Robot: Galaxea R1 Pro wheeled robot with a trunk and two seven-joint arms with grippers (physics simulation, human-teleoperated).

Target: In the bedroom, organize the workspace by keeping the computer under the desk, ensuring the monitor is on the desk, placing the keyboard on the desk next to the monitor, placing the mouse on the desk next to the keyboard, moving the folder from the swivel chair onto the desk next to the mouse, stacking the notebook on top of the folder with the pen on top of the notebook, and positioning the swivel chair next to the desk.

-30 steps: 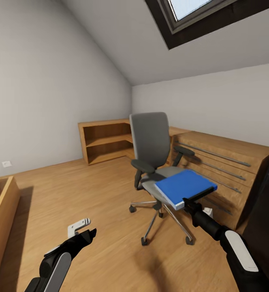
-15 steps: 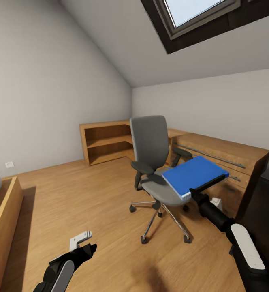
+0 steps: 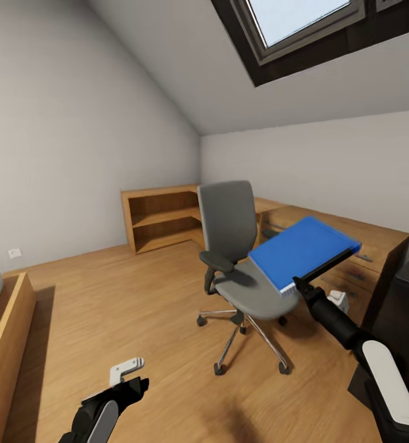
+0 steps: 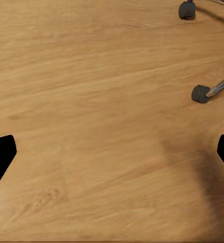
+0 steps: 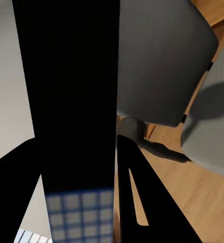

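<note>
We held the folder (image 3: 303, 253) pinched in the jaws of our right gripper (image 3: 298, 283), gripping it at its near edge. The bright-blue cover stood tilted in the air above and to the right of the swivel chair (image 3: 234, 246), clear of the grey seat, with its white page edges turned toward us. In the right wrist view the folder (image 5: 71, 101) ran as a dark slab between the two fingers (image 5: 142, 197), with the chair's backrest (image 5: 162, 55) and an armrest behind it.

Our left gripper (image 3: 125, 375) hung low over the wooden floor (image 3: 137, 307), well apart from the chair, with its jaws spread and nothing between them. In the left wrist view its fingertips (image 4: 1, 152) sat at the two edges over bare floorboards, with two casters of the chair's base (image 4: 200, 93) beyond.

A corner of the glossy black bench (image 3: 408, 295) showed at the right edge of the head view. Behind the chair a low wooden shelf unit (image 3: 164, 216) ran along the wall, joining a wooden drawer chest (image 3: 364, 246) on the right. A skylight (image 3: 297, 18) was set in the sloped ceiling above.
</note>
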